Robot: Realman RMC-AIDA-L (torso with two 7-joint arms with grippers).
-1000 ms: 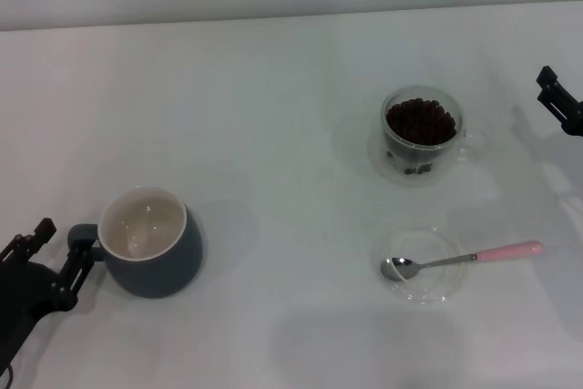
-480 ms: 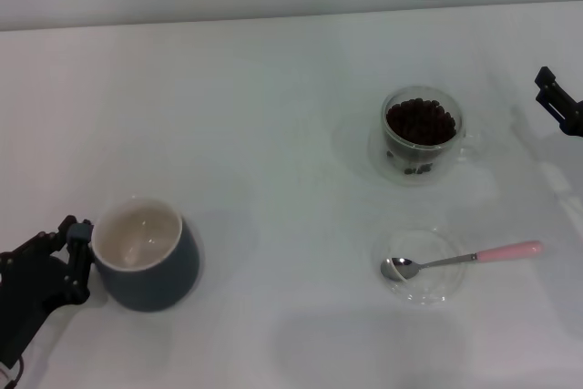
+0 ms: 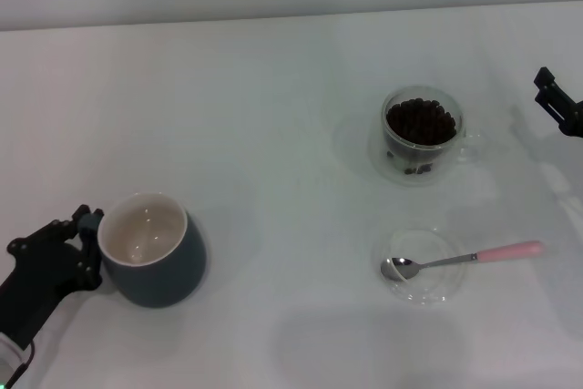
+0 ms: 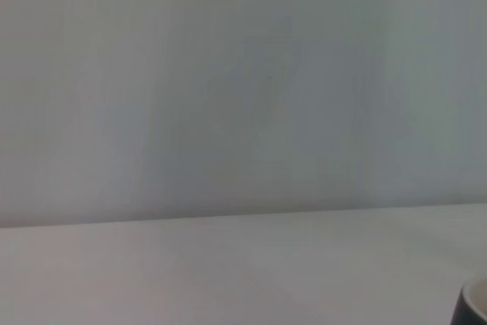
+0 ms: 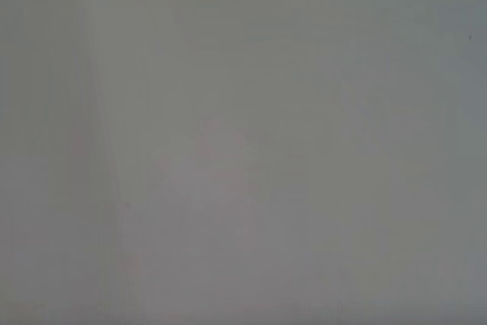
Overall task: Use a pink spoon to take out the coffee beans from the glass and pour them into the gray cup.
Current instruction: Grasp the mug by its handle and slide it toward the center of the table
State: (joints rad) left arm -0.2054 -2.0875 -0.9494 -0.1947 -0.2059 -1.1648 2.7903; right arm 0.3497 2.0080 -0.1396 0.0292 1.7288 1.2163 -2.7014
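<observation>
Your left gripper (image 3: 86, 241) presses against the gray cup (image 3: 150, 248) at its handle side; whether it clamps, you cannot tell. Right gripper (image 3: 557, 97) sits parked far right, fingers unclear.

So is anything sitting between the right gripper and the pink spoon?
Nothing visible. The right gripper is at the table's far right edge, and the pink spoon lies nearer, its bowl in a clear glass dish, with bare table between them.

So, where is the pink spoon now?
In the head view, the pink spoon lies on the robot's right, bowl in a clear dish, below the glass.
</observation>
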